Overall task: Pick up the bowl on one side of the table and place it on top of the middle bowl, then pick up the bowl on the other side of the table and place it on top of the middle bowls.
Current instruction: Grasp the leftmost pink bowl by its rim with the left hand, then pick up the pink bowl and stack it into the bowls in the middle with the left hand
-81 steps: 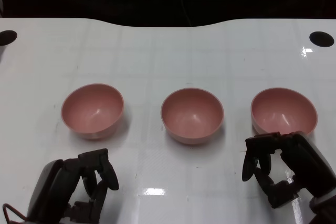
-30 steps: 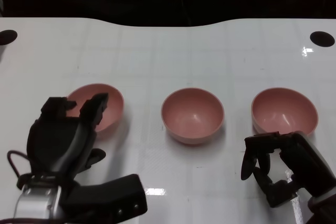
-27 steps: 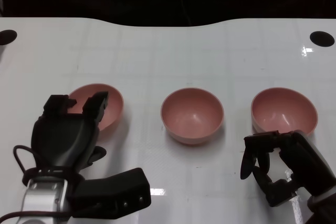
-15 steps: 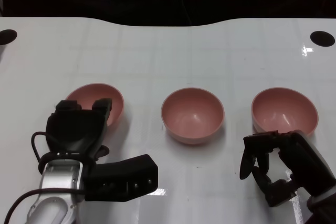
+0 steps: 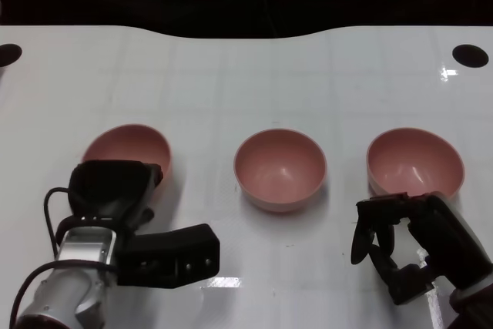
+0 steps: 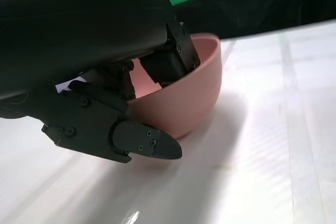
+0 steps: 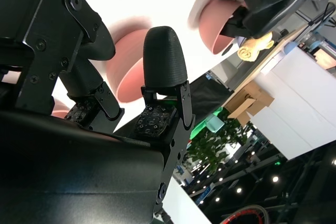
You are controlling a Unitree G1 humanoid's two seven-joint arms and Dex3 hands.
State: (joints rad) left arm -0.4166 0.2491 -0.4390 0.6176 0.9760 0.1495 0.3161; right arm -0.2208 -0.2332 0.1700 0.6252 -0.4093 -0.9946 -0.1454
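Note:
Three pink bowls stand in a row on the white table (image 5: 246,82): the left bowl (image 5: 127,144), the middle bowl (image 5: 280,167) and the right bowl (image 5: 416,161). My left hand (image 5: 114,186) covers the left bowl's near rim. In the left wrist view its fingers (image 6: 163,61) reach inside the left bowl (image 6: 194,98) and the thumb is still outside the wall, closing, so it does not grip the rim yet. The bowl's base still rests on the table. My right hand (image 5: 404,248) hangs just in front of the right bowl, fingers loosely curved and apart, holding nothing.
Two black round holes sit in the table's far corners, one at the left (image 5: 8,54) and one at the right (image 5: 471,55). The table's far edge meets a dark background. Bare white surface separates the bowls.
My left hand rose from the near edge, moved forward and came down over the left bowl's near rim. The bowl slid slightly left. My right hand stayed put.

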